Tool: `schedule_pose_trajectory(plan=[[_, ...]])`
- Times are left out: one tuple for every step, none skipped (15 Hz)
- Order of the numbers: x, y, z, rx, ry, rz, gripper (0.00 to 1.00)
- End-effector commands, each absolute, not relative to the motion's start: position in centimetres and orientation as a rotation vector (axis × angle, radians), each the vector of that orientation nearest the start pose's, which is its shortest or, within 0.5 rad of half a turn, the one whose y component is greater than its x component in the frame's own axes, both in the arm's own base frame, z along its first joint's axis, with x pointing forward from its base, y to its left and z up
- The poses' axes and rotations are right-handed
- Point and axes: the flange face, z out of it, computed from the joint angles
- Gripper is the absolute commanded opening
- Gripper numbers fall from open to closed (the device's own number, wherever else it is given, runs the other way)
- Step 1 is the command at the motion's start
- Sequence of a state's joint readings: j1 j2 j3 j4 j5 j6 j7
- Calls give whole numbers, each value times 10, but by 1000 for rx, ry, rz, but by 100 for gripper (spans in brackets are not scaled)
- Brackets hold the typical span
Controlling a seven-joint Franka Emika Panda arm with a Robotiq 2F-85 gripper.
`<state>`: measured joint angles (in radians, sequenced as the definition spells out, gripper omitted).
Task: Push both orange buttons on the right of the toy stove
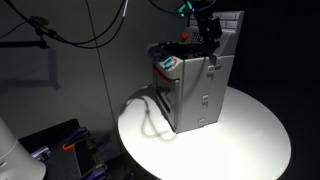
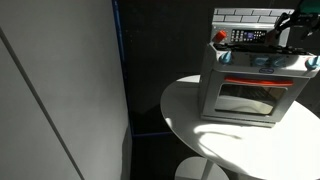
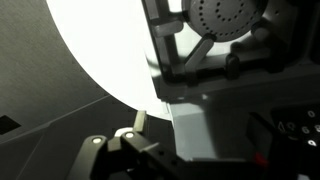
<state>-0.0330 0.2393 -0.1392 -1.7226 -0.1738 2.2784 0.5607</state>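
The grey toy stove [image 1: 195, 92] stands on a round white table [image 1: 250, 140], and in the other exterior view it shows its oven door [image 2: 248, 88]. My gripper [image 1: 208, 33] hangs over the stove's top at the back panel side, at the right end in an exterior view [image 2: 296, 28]. In the wrist view the gripper [image 3: 198, 128] is open and empty, with the stove's grey corner [image 3: 190, 125] between its fingers. One tiny orange-red button [image 3: 262, 158] shows at the lower right. I cannot make out the second button.
A blue-and-white item [image 1: 168, 63] sits on the stove's near top edge. A small red piece [image 2: 221, 37] stands on the stove's top left corner. A round grey burner [image 3: 225, 15] shows in the wrist view. Cables [image 1: 70, 35] hang at the left.
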Motion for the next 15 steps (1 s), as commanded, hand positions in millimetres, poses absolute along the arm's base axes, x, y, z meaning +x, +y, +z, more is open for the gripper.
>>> schedule_pose_trajectory(plan=[[643, -107, 485, -3051, 993, -526, 100], [643, -107, 484, -3052, 994, -521, 100], [644, -108, 482, -3055, 996, -517, 100], [644, -108, 481, -3055, 996, -513, 100], [645, -108, 480, -3055, 996, -512, 100], [646, -108, 479, -3053, 995, -513, 100], [646, -108, 479, -3052, 995, -512, 100], [647, -107, 478, -3052, 994, -512, 100], [647, -106, 478, -3052, 991, -513, 100], [647, -106, 478, -3053, 989, -514, 100], [648, -105, 477, -3054, 987, -514, 100], [649, -104, 476, -3056, 986, -514, 100], [649, -104, 476, -3058, 986, -514, 100], [650, -103, 475, -3059, 986, -513, 100], [650, -103, 474, -3060, 986, -513, 100]])
